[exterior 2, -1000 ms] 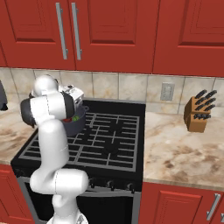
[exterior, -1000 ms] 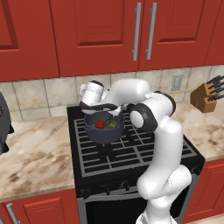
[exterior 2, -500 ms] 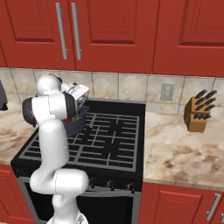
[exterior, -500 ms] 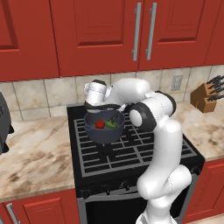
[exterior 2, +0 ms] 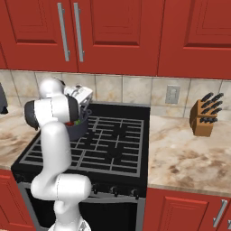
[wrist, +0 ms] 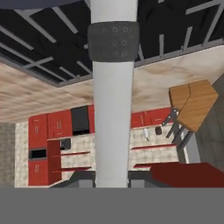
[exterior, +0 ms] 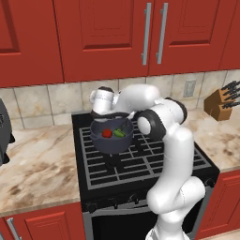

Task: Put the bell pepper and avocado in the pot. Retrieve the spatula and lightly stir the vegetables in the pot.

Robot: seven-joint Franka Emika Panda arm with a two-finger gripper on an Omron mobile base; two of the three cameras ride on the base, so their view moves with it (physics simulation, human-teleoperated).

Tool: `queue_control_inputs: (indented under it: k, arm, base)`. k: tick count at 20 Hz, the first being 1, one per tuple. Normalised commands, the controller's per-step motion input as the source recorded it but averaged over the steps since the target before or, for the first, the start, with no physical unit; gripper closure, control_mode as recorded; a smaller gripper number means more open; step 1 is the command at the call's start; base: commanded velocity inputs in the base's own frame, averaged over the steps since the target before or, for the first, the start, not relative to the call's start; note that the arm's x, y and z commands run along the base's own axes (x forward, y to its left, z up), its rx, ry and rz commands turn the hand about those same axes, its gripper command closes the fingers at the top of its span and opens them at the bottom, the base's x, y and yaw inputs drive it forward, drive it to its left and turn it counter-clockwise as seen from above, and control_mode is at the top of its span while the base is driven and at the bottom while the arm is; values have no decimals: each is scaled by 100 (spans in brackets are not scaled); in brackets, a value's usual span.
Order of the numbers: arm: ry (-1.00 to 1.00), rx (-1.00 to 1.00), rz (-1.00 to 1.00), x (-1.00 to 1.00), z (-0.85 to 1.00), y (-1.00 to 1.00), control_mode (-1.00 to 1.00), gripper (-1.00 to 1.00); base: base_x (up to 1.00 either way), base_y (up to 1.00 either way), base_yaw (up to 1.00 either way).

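Observation:
The dark grey-blue pot [exterior: 110, 142] stands on the stove's back left burner. Inside it lie the small red bell pepper [exterior: 107, 133] and the green avocado [exterior: 119, 133]. My gripper [exterior: 108, 112] hangs over the pot's far rim, wrist bent down; the right base view shows the hand [exterior 2: 79, 96] just above the pot [exterior 2: 77, 129]. In the hand view a long white shaft with a dark grey band, the spatula [wrist: 113, 109], runs up from between the fingers, and my gripper [wrist: 113, 178] is shut on it. Its blade end is hidden.
Black stove grates [exterior: 140, 159] spread in front of and to the right of the pot. A wooden knife block [exterior: 220, 104] [exterior 2: 205, 119] stands on the right marble counter [exterior 2: 189, 158]. Red cabinets hang close overhead. A dark appliance [exterior: 3, 136] sits at the left edge.
The hand has shifted a little to the right above the pot's back rim. The pot, the bell pepper and the avocado have not moved.

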Motion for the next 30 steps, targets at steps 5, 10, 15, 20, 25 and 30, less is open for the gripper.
queue_control_inputs:
  k: [5, 10, 15, 20, 25, 30]
  arm:
    - [0, -10, -2, 14, -47, 0, -100, 100]
    - [0, -5, -1, 1, -21, 0, -100, 100]
    - [0, -2, 0, 0, 0, 0, -100, 100]
    - [0, -3, 0, 0, -1, 2, -100, 100]
    - [0, -1, 0, 0, 0, 9, -100, 100]
    - [0, -2, 0, 0, -1, 12, -100, 100]
  base:
    - [0, 0, 0]
    - [0, 0, 0]
    - [0, 0, 0]
    - [0, 0, 0]
    - [0, 0, 0]
    - [0, 0, 0]
